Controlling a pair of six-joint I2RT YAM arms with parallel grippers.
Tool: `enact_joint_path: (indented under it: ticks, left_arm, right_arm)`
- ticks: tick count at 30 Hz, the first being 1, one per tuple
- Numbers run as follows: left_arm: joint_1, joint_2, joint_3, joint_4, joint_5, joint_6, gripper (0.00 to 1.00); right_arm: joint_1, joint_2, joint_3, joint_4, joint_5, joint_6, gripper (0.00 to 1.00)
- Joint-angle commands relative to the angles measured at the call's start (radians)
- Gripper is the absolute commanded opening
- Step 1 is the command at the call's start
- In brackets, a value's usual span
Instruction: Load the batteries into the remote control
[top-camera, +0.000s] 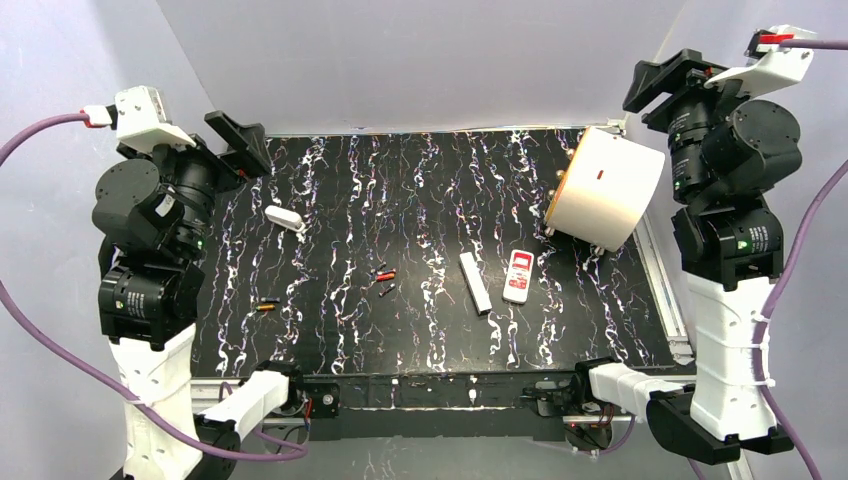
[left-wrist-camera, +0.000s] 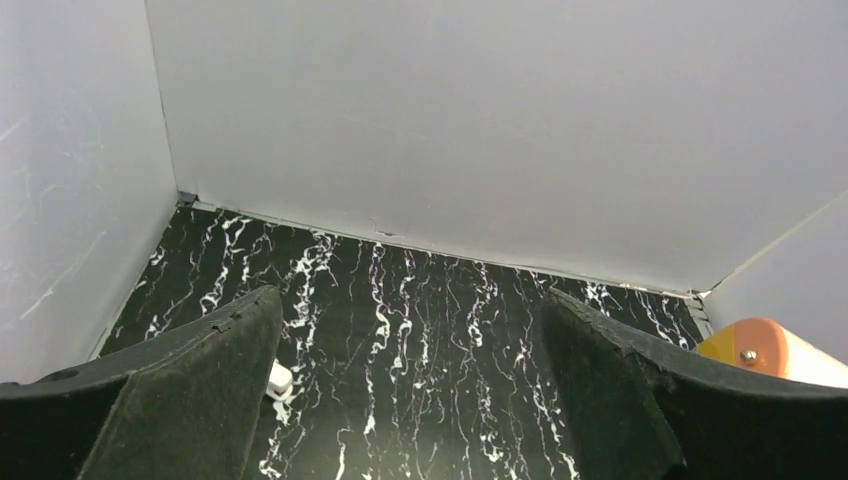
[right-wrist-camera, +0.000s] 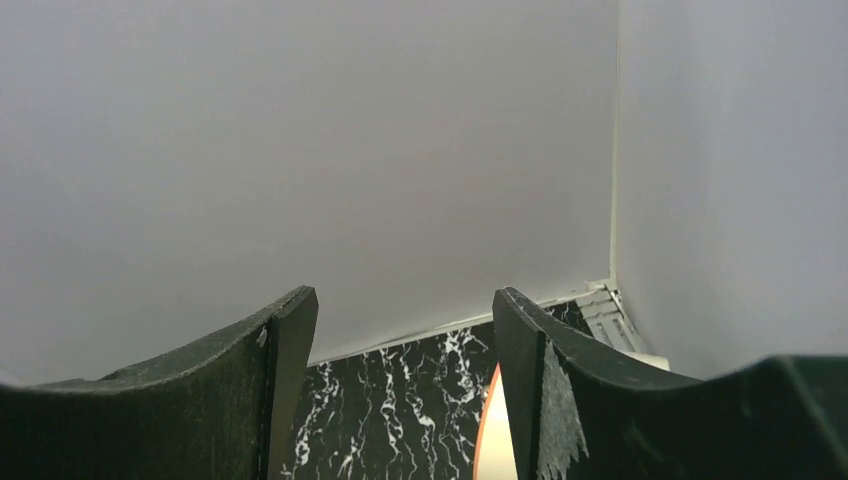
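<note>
Found left end effector (left-wrist-camera: 410, 300) and right end effector (right-wrist-camera: 402, 300) spread, empty. Risked nudging tiny batteries (top-camera: 385, 273) mid-frame into rolling; could skid remote control (top-camera: 517, 275) during insertion.

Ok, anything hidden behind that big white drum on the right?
Only marbled table shows around the white drum. The patch behind and beneath it is covered, so I can't tell.

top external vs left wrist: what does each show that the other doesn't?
Only top external: the batteries scattered mid-table, a long white remote, a red-and-white remote beside it, and the right arm.
Only left wrist: a close look at the gap between the left fingers, spread wide with nothing in it.
Both: the marbled table, the small white piece, and the white drum with its orange end.
</note>
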Motion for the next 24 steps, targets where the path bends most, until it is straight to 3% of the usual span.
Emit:
enact_joint_path:
  ticks: [1, 10, 16, 22, 24]
  left_arm:
    - [-0.004, -0.042, -0.063, 0.069, 0.017, -0.023, 0.98]
    - [-0.004, -0.035, -0.16, 0.083, 0.196, -0.043, 0.98]
    - [-0.004, -0.03, -0.256, 0.069, 0.2, -0.12, 0.98]
    - [-0.004, -0.04, -0.271, 0.048, 0.228, -0.112, 0.98]
    - [-0.004, -0.042, -0.29, 0.039, 0.253, -0.102, 0.98]
  right_arm:
    - [0.003, -0.011, -0.022, -0.024, -0.021, 0.045, 0.74]
    - [0.004, 0.016, -0.057, -0.132, -0.143, 0.126, 0.75]
    - [0.004, 0.068, -0.068, -0.208, -0.258, 0.161, 0.76]
    - [0.003, 0.026, -0.162, -0.065, -0.388, 0.155, 0.83]
    - [0.002, 0.071, -0.14, -0.084, -0.521, 0.176, 0.78]
